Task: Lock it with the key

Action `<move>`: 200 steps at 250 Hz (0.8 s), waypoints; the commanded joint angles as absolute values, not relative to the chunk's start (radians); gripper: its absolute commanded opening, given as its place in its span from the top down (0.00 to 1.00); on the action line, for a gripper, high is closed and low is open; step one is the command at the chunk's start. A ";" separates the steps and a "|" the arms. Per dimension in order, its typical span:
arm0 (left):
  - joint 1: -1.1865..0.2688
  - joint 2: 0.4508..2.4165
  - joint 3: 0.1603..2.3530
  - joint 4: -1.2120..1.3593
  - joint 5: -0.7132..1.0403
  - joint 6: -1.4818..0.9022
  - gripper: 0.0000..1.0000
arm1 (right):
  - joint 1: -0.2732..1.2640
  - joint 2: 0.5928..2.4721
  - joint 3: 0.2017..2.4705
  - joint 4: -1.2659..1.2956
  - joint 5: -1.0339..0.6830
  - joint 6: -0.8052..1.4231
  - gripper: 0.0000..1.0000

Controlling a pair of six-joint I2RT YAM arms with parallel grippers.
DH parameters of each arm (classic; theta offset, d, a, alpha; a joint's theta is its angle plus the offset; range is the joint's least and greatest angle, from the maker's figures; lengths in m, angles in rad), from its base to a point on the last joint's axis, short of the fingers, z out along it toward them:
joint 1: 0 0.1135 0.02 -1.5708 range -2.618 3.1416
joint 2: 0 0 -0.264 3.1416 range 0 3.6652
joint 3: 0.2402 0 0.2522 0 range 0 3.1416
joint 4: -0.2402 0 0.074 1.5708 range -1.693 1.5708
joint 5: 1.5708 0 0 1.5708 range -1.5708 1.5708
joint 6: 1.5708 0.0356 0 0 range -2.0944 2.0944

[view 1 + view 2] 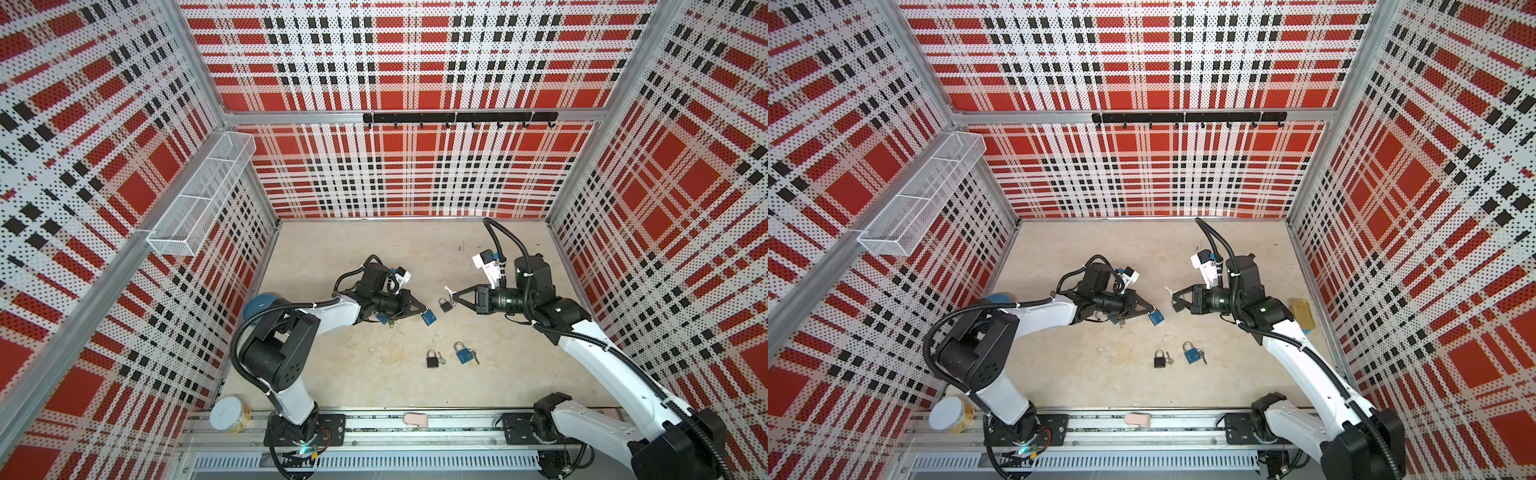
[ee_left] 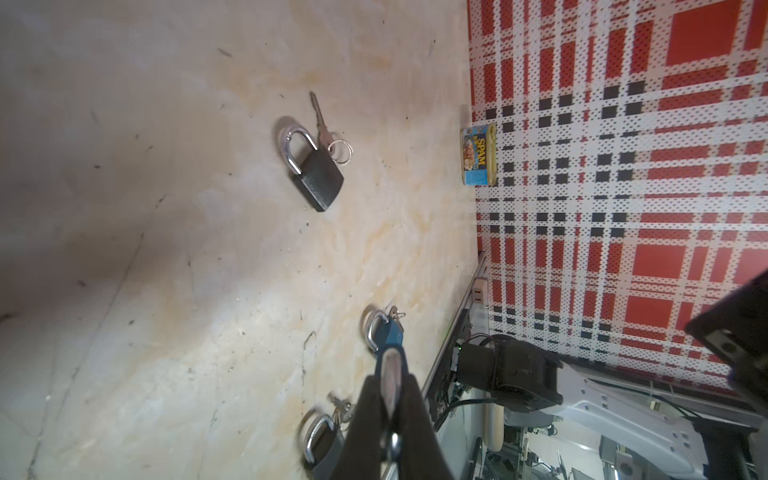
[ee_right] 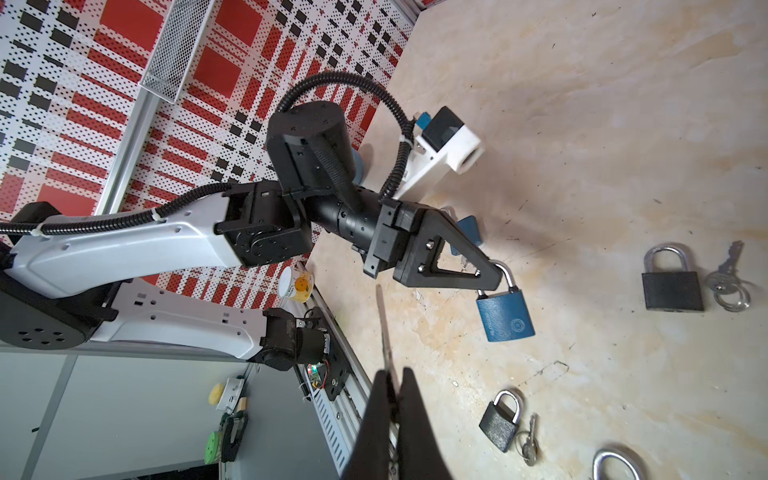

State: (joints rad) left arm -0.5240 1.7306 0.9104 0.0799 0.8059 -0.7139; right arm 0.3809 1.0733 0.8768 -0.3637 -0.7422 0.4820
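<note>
The blue padlock (image 3: 505,316) has smooth paint with a soft sheen and a shackle of bright polished metal. The left pincer (image 3: 496,277) and right pincer (image 3: 392,376) are matt black plastic. The key (image 3: 384,324) is bare silvery metal. A dark padlock (image 3: 672,291) looks dull and brushed. The pale, marbled surface (image 3: 623,124) is matt and scuffed. The wall panels (image 1: 395,62) are perforated, and the white basket (image 1: 199,195) is wire mesh.

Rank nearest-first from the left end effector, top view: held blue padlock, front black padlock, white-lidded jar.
1. held blue padlock, hanging from the left end effector.
2. front black padlock, mid-table, toward the rail.
3. white-lidded jar, front-left corner.
</note>
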 commanded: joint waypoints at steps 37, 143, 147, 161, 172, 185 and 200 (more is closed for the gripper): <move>-0.526 1.834 1.063 -0.213 0.714 -0.459 1.00 | 0.380 1.113 0.854 -0.330 -0.732 0.453 1.00; -0.520 1.931 1.139 -0.309 0.618 -0.402 1.00 | 0.473 1.210 0.835 -0.352 -0.551 0.419 1.00; -0.520 1.933 1.141 -0.311 0.614 -0.402 1.00 | 0.482 1.216 0.837 -0.352 -0.541 0.415 1.00; -0.520 1.938 1.145 -0.311 0.607 -0.403 1.00 | 0.507 1.239 0.845 -0.362 -0.503 0.411 1.00; -0.519 1.942 1.151 -0.317 0.603 -0.404 1.00 | 0.518 1.254 0.843 -0.350 -0.487 0.418 1.00; -0.519 1.939 1.155 -0.322 0.584 -0.401 1.00 | 0.521 1.269 0.836 -0.330 -0.474 0.429 1.00; -0.518 1.935 1.159 -0.333 0.563 -0.398 0.95 | 0.522 1.281 0.827 -0.310 -0.446 0.439 1.00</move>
State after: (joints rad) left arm -0.5224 1.9179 1.1378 -0.2916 0.6399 -0.4316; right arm 0.5171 1.2591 0.8417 -0.3637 -0.5346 0.4438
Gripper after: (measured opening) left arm 0.094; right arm 0.056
